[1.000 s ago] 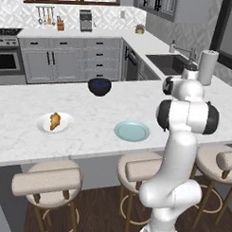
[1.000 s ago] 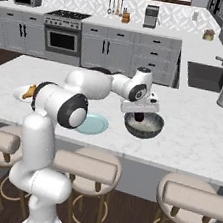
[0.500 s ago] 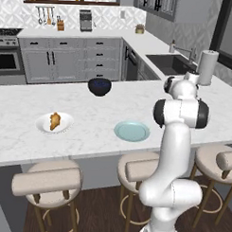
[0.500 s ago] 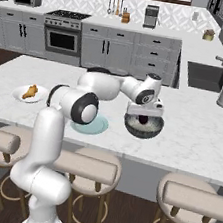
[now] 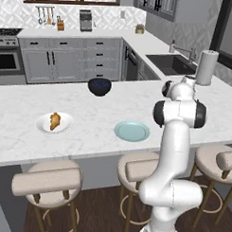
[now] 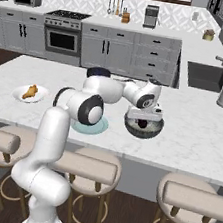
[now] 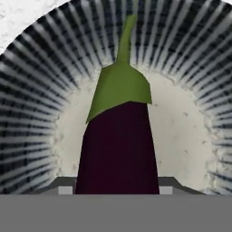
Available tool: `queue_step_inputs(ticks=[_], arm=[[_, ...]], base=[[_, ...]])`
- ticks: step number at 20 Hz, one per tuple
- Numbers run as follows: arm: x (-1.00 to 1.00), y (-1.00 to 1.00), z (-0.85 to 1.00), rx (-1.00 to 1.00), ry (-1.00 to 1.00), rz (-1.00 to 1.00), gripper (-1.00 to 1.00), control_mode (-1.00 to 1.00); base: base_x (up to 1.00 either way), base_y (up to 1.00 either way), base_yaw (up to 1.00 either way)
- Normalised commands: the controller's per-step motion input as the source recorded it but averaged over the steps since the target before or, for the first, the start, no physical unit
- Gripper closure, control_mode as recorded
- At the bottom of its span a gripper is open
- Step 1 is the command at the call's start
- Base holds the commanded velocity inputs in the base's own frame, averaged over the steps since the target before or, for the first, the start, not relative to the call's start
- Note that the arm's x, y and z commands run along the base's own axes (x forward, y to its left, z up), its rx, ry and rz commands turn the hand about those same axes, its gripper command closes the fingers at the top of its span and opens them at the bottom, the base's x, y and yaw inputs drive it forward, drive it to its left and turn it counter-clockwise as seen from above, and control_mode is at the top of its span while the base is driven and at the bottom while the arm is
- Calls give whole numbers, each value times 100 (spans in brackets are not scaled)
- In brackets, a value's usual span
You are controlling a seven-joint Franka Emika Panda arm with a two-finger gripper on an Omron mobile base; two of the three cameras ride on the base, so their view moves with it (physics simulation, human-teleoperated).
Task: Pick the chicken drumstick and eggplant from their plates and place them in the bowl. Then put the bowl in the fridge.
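Dark purple, green-capped eggplant (image 7: 118, 145) is gripped between the gripper (image 6: 142, 122) jaws, held over the ribbed grey-blue bowl (image 6: 153, 132).

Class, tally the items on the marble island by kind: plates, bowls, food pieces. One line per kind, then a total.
Plates: 2, round white plate, round pale teal plate
Bowls: 2, glossy black-blue bowl, ribbed grey-blue bowl
Food: 2, golden-brown chicken drumstick, dark purple eggplant
Total: 6

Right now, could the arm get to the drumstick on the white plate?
Probably, but not at once: the fingers are over the bowl with the eggplant between them. The drumstick lies uncovered on its plate, with the pale teal plate between.
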Motion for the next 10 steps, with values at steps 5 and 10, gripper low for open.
queue_step_inputs(ticks=[5, 10], arm=[[10, 0, -14, 0, 0, 0, -100, -100], [-19, 9, 16, 1, -4, 0, -100, -100]], base=[[0, 0, 0], [0, 0, 0]])
